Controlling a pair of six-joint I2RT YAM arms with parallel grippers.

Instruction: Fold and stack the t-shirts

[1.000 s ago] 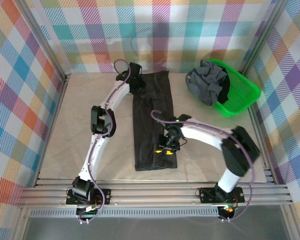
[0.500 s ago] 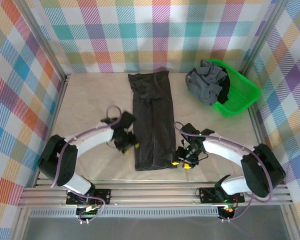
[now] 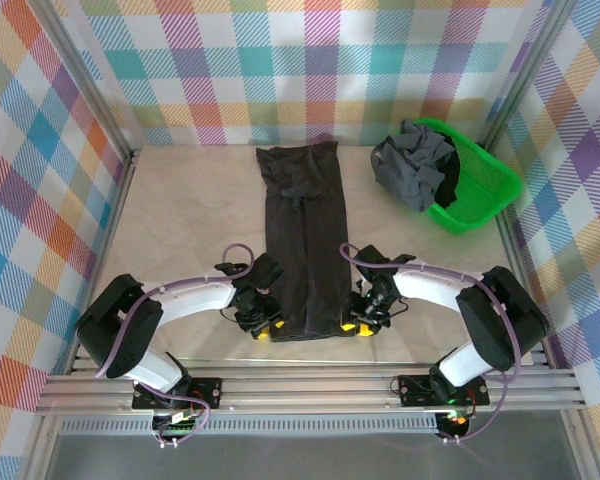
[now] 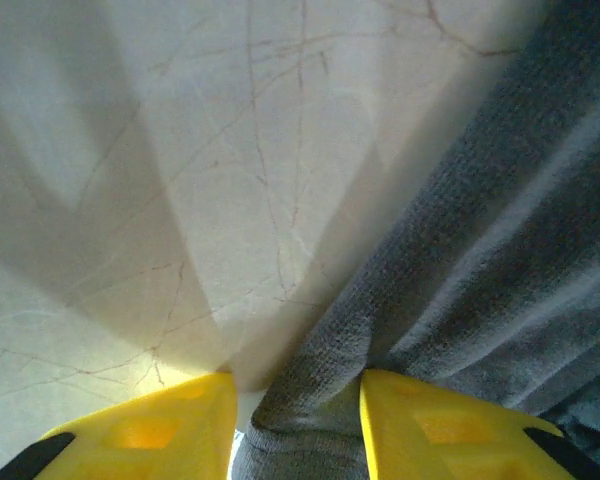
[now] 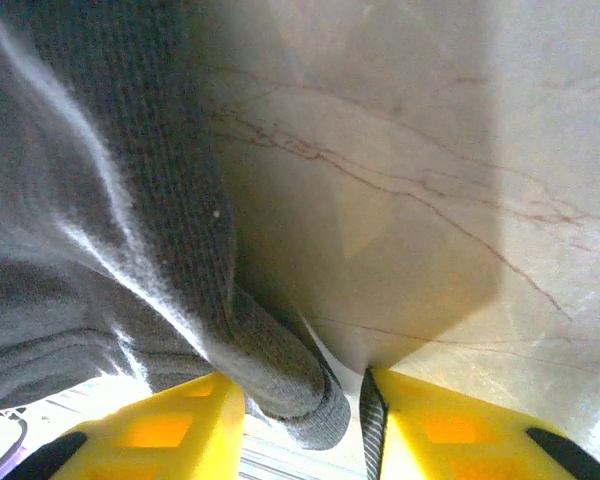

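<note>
A charcoal-black cotton t-shirt [image 3: 302, 240], folded into a long narrow strip, lies along the middle of the pale marbled bench [image 3: 180, 220]. Its far end lies near the checked back wall [image 3: 310, 70] and its near hem close to the metal front rail [image 3: 310, 375]. Bare bench spreads wide to the shirt's left, with a narrower stretch to its right. There a bright green plastic basket [image 3: 490, 195] holds a crumpled medium grey t-shirt [image 3: 408, 168] and a black t-shirt [image 3: 448, 183]. The left pincer [image 3: 263, 325] sits at the long shirt's near left corner, the right pincer [image 3: 355, 322] at its near right corner. Each pincer's yellow fingers [image 4: 170, 435] stand apart, straddling the hem corner; the fabric lies between them, unsqueezed.
</note>
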